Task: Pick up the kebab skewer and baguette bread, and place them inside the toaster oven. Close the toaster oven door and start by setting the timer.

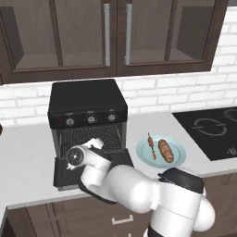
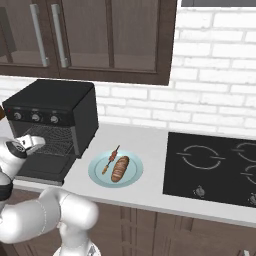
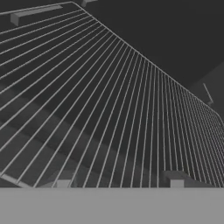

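Observation:
The black toaster oven [image 1: 88,99] stands on the counter with its door [image 1: 62,172] dropped flat in front. My gripper [image 1: 98,141] hovers over the door at the oven's mouth, pointing in at the wire rack [image 3: 109,109]. Its two fingertips [image 3: 62,183] stand apart with nothing between them, so it is open. To the right of the oven, a pale blue plate [image 1: 144,152] holds the kebab skewer [image 1: 151,146] and, beside it, the golden-brown baguette bread [image 1: 165,150]. From the right base view, skewer [image 2: 111,159] and baguette [image 2: 120,169] lie side by side, well clear of my gripper [image 2: 36,142].
A black cooktop [image 1: 213,129] is set into the counter at the right. Dark wall cabinets [image 1: 115,32] hang above the oven. The counter's front edge runs just in front of the open door, and my white arm crosses in front of it.

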